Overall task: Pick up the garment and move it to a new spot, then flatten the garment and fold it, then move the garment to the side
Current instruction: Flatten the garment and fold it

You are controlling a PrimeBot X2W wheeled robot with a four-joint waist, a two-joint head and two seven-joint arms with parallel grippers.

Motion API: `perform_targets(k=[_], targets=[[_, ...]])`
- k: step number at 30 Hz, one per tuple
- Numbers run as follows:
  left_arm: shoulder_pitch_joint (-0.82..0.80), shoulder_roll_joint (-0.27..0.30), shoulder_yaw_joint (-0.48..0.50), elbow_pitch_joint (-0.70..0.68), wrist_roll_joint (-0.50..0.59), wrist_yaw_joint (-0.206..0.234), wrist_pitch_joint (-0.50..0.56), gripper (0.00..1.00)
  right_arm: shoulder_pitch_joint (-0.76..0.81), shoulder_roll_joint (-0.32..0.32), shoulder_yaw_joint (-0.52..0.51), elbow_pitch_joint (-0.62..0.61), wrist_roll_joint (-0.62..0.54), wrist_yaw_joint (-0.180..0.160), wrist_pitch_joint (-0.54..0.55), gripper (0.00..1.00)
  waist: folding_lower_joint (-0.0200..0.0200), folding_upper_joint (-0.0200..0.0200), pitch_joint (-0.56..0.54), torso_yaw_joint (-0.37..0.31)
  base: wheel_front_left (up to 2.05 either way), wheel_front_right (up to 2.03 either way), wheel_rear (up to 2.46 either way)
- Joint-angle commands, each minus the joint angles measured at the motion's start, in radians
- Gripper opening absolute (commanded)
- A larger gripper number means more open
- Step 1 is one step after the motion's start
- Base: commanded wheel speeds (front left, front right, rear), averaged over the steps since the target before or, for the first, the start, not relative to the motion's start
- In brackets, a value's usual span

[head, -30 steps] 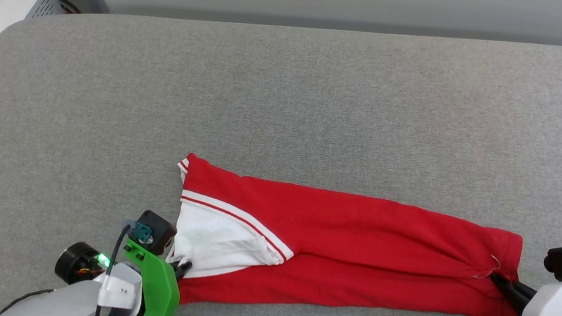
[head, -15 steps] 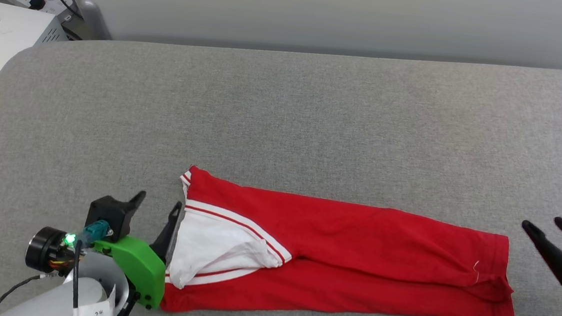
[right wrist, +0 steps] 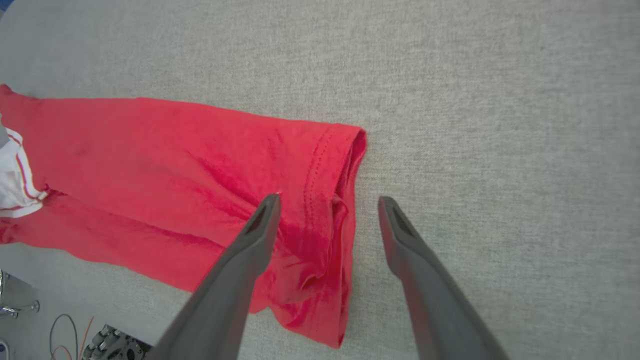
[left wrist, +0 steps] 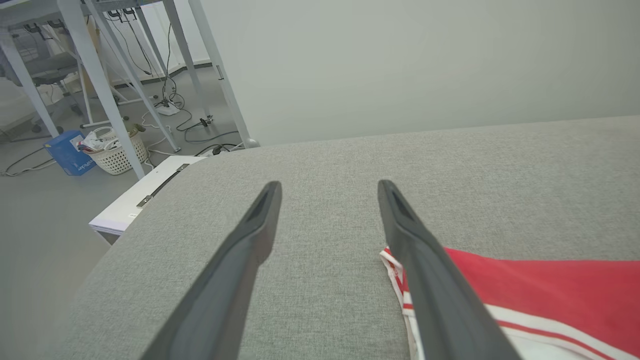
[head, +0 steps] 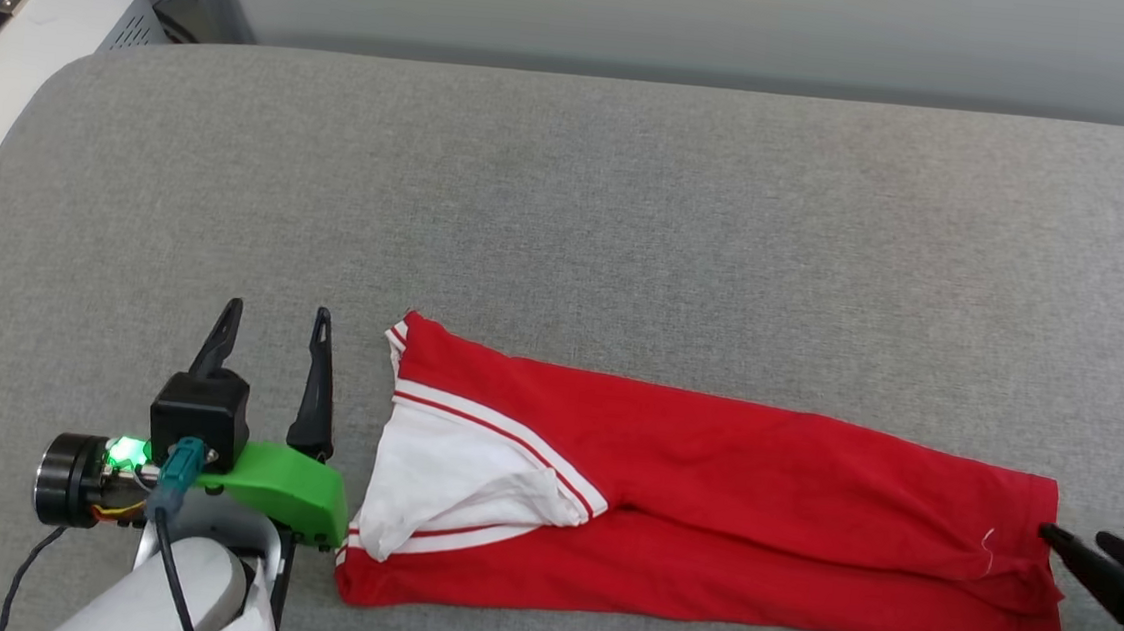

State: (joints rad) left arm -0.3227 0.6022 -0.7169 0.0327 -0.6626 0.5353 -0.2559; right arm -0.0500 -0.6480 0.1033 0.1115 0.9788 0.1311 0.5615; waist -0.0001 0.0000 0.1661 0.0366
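**Mia:** In the head view, where is the garment (head: 707, 508)?

**Tom:** Low in the middle of the frame. It is a long red strip on the grey pad (head: 571, 206), with a white sleeve at its left end. I think it lies long and thin like that so it can get one more fold.

**Mia:** And the claws?

**Tom:** The left gripper (head: 278, 308) is at the lower left, just beside the sleeve end. It is wide open and holds nothing. The right gripper (head: 1074, 536) is at the right edge, with its tips at the hem end. It is open too. One claw at each end, maybe to grab both ends.

**Mia:** The left wrist view?

**Tom:** Two fingers (left wrist: 240, 270) stand far apart over bare grey. The striped corner of the garment peeks in at the lower right.

**Mia:** The right wrist view?

**Tom:** Wide here too. The frame's left finger hangs over the red hem, and the other is over the grey pad. I cannot tell if it touches the cloth. Nothing is gripped.
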Motion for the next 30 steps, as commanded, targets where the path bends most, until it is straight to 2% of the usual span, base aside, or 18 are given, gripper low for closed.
perform_targets(k=[1, 5, 10, 14, 18, 19, 24, 30], targets=[[0.028, -0.020, 0.029, -0.007, 0.033, 0.001, -0.006, 1.00, -0.025, 0.013, 0.009, 0.020, -0.011, 0.000, 0.004, 1.00, 0.0001, 0.0000, 0.013, 0.010, 0.00, 0.00, 0.00], [0.079, -0.077, 0.116, -0.020, 0.120, -0.024, -0.006, 1.00, -0.065, 0.042, 0.044, 0.098, -0.035, 0.000, 0.005, 1.00, 0.0001, 0.0000, 0.027, 0.021, 0.00, 0.00, 0.00], [0.129, -0.150, 0.200, -0.017, 0.209, -0.077, -0.006, 1.00, -0.097, 0.077, 0.117, 0.184, -0.055, 0.000, 0.012, 1.00, 0.0001, 0.0000, 0.040, 0.034, 0.00, 0.00, 0.00], [0.146, -0.207, 0.242, 0.002, 0.274, -0.129, -0.006, 1.00, -0.098, 0.108, 0.181, 0.202, -0.021, 0.000, 0.013, 1.00, 0.0001, 0.0000, 0.043, 0.044, 0.00, 0.00, 0.00], [0.159, -0.249, 0.294, 0.021, 0.324, -0.168, -0.006, 1.00, -0.106, 0.103, 0.226, 0.201, -0.012, 0.000, -0.017, 1.00, 0.0001, 0.0000, 0.042, 0.037, 0.00, 0.00, 0.00], [0.163, -0.260, 0.306, 0.026, 0.335, -0.180, -0.006, 1.00, -0.110, 0.098, 0.230, 0.205, -0.013, 0.000, -0.036, 0.00, 0.0001, 0.0000, 0.040, 0.034, 0.00, 0.00, 0.00], [0.183, -0.301, 0.355, 0.043, 0.385, -0.221, -0.006, 1.00, -0.128, 0.064, 0.235, 0.229, 0.003, 0.000, -0.085, 0.00, 0.0001, 0.0000, 0.024, 0.021, 0.00, 0.00, 0.00], [0.215, -0.336, 0.408, 0.055, 0.435, -0.264, -0.006, 1.00, -0.143, -0.021, 0.191, 0.252, 0.032, 0.000, -0.108, 0.00, 0.0001, 0.0000, -0.002, 0.012, 0.00, 0.00, 0.00]])
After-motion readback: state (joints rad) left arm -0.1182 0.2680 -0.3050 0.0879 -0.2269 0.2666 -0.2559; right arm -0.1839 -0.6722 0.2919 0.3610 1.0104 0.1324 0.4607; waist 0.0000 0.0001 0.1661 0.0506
